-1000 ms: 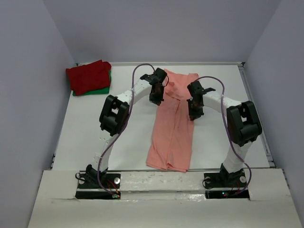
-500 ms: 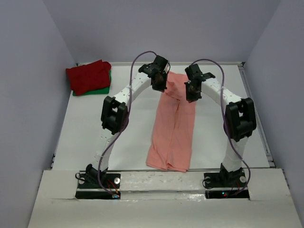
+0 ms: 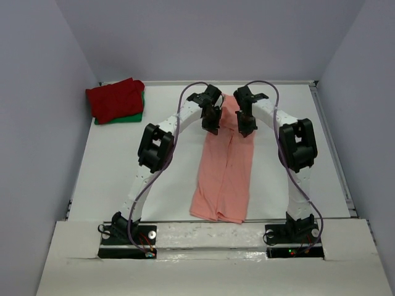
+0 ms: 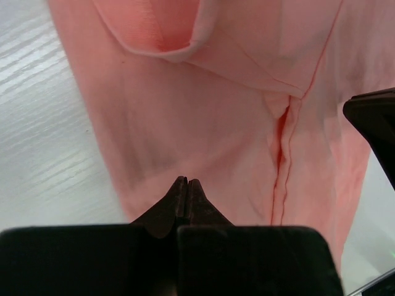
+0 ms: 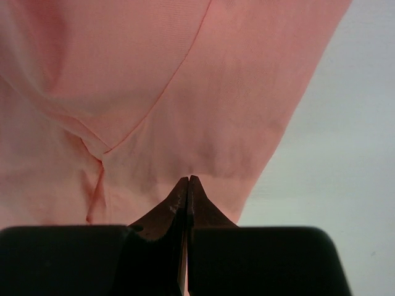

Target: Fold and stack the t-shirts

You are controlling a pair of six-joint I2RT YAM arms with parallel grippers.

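Note:
The salmon-pink t-shirt [image 3: 223, 172] lies as a long narrow strip down the middle of the table, with its near end by the front edge. My left gripper [image 3: 213, 126] and right gripper [image 3: 245, 128] stand close together at its far end, one on each side edge. In the left wrist view the left gripper [image 4: 187, 180] is shut, its tips just above the pink cloth [image 4: 203, 111]. The right gripper [image 5: 188, 179] is shut too, with nothing between its fingers. The dark red t-shirt [image 3: 115, 98] lies folded on the green one [image 3: 133, 116] at the far left.
Grey walls close in the white table [image 3: 111, 172] at the back and on both sides. The folded pile sits in the far left corner. The right gripper's black body [image 4: 373, 129] shows at the right edge of the left wrist view.
The right gripper swung up and left to the shirt's far right edge and shut there. The left gripper, shut throughout, shifted slightly right. The shirt's far end lies as before, partly hidden by them.

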